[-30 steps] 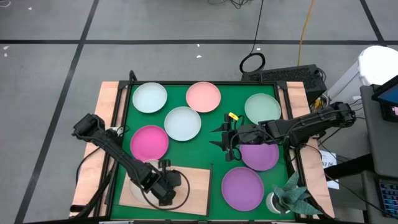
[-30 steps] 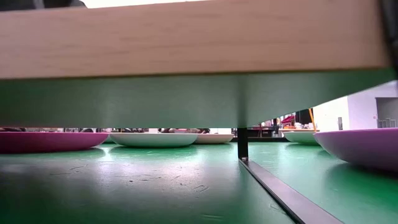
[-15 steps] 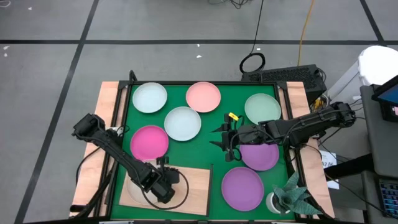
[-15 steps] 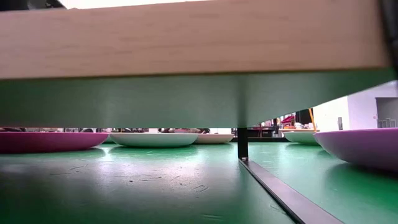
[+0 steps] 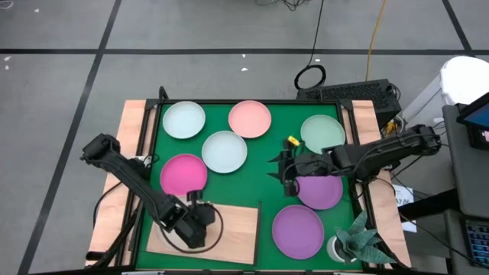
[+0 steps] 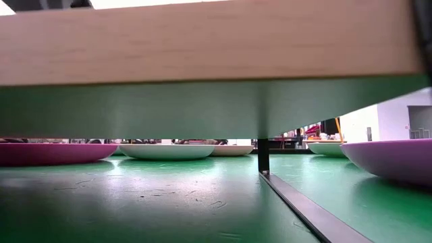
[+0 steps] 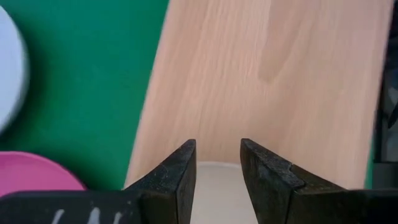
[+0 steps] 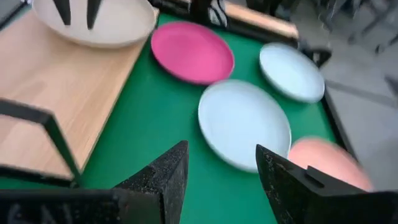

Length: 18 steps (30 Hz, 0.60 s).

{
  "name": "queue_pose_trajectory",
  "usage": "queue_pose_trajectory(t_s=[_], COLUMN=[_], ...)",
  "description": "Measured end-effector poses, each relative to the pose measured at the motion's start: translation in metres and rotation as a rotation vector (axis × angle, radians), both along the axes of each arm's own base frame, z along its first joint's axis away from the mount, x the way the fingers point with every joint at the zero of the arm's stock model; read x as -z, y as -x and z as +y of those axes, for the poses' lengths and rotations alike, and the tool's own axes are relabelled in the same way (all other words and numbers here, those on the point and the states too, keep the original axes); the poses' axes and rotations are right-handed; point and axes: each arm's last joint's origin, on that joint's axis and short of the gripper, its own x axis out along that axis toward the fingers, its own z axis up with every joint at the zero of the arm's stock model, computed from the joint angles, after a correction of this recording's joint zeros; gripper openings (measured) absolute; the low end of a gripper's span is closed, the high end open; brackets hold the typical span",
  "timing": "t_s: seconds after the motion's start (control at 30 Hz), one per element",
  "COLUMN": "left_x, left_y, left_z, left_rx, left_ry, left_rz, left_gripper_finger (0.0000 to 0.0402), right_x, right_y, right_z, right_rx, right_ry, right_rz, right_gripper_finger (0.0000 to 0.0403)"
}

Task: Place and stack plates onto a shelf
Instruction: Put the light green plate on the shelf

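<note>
A beige plate [image 8: 109, 31] lies on the left part of the light-wood shelf [image 5: 237, 225], near the table's front left. My left gripper [image 7: 217, 155] stands open just over the plate's rim [image 7: 217, 186]; whether it touches the plate I cannot tell. On the green mat lie two pale mint plates [image 5: 183, 120] [image 5: 224, 150], a salmon pink [image 5: 250, 118], a pale green [image 5: 322, 132], a magenta [image 5: 183, 174] and two purple ones [image 5: 319, 191] [image 5: 298, 231]. My right gripper [image 5: 284, 172] hangs open above the mat beside the farther purple plate.
A thin dark upright [image 5: 260, 214] stands at the shelf's right edge. A small potted plant [image 5: 355, 243] sits at the near right corner. Black frame posts and wooden strips [image 5: 134, 130] border the mat. Free mat lies between the shelf and the pale plate.
My left gripper has risen from the beige plate and gone a little toward the table's left and far edges, still open. My right gripper has drawn back slightly toward the table's right edge and tipped down a bit. No plate has moved.
</note>
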Motion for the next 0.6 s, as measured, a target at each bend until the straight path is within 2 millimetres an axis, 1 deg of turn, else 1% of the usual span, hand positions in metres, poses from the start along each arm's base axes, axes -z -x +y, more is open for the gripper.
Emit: queue_pose_trajectory(t_s=[0.1,0.2,0.3,0.37,0.43,0.6], left_x=[-0.010,-0.022,-0.031,-0.038,-0.043,-0.047], left_y=[0.003,0.008,0.011,0.013,0.014,0.015], left_z=[0.004,0.010,0.016,0.021,0.025,0.028], left_rx=[0.026,0.046,0.071,0.089,0.093,0.083], left_ry=[-0.040,-0.080,-0.112,-0.121,-0.124,-0.124], left_rz=[-0.052,-0.095,-0.130,-0.153,-0.169,-0.183], left_gripper_finger=[0.0131,0.0131,0.0131,0.0131,0.0131,0.0131], right_x=[-0.006,-0.004,0.012,0.023,0.035,0.057], right_y=[0.012,0.019,0.025,0.028,0.032,0.043], right_z=[-0.003,-0.006,-0.010,-0.017,-0.026,-0.052], right_rx=[0.092,0.198,0.303,0.388,0.461,0.682], right_ry=[-0.089,-0.141,-0.111,-0.077,-0.067,-0.128], right_rz=[0.001,0.025,0.089,0.105,0.136,0.241], right_gripper_finger=[0.0169,0.0169,0.0169,0.0169,0.0169,0.0169])
